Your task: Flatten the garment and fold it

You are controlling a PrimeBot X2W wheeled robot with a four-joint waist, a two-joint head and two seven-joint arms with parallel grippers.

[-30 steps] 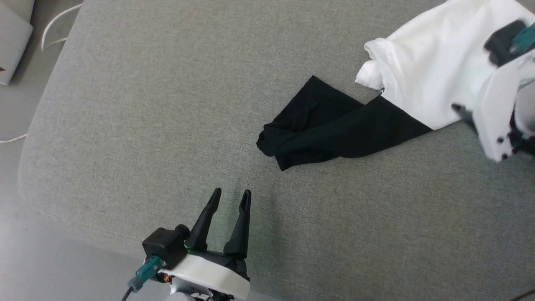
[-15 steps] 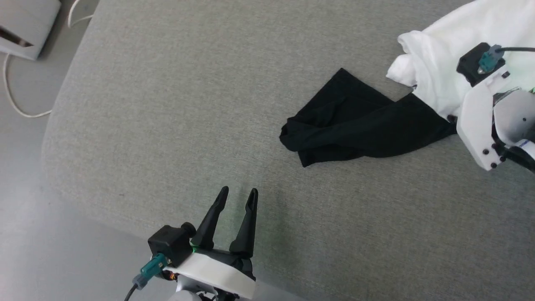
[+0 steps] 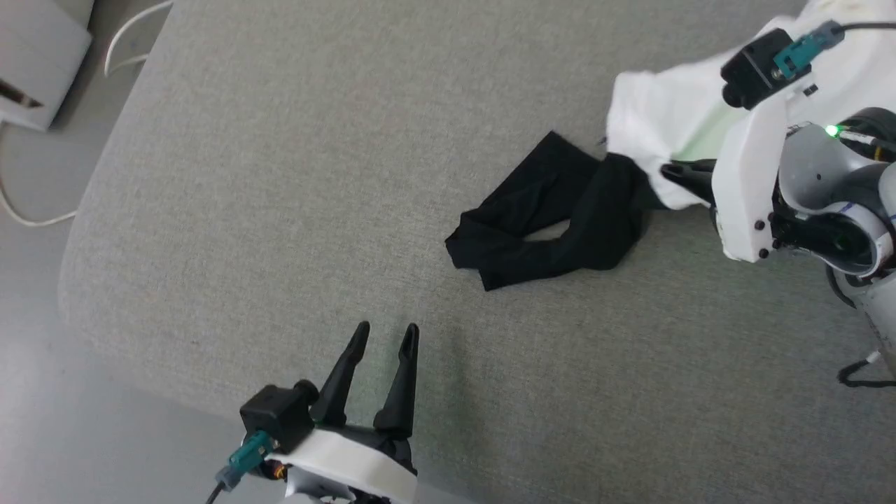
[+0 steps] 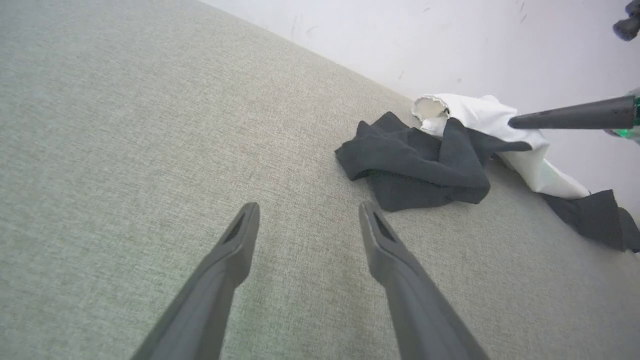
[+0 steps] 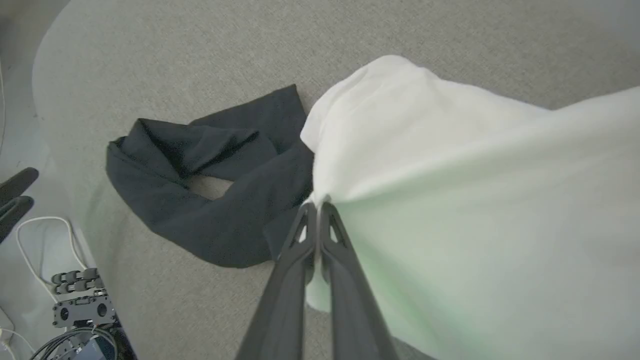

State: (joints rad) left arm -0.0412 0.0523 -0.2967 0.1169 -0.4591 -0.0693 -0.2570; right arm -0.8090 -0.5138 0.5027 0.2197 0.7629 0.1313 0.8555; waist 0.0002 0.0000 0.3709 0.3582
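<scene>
Clearly, the garment [image 3: 647,115] is lying toward the upper right of the head view on the grey cushion [image 3: 280,210], its black sleeve [image 3: 553,217] trailing crumpled toward frame centre. The right gripper [image 3: 670,172] is pinching the white cloth beside the sleeve seam, fingers pressed together on a small fold and tenting it. The left gripper [image 3: 387,334] is hovering at lower centre, fingers spread, holding nothing. The fabric is looking light, limp and prone to bunching, so a hem corner or shoulder seam is probably offering the surest hold. No print, label or lettering is showing legibly.
</scene>
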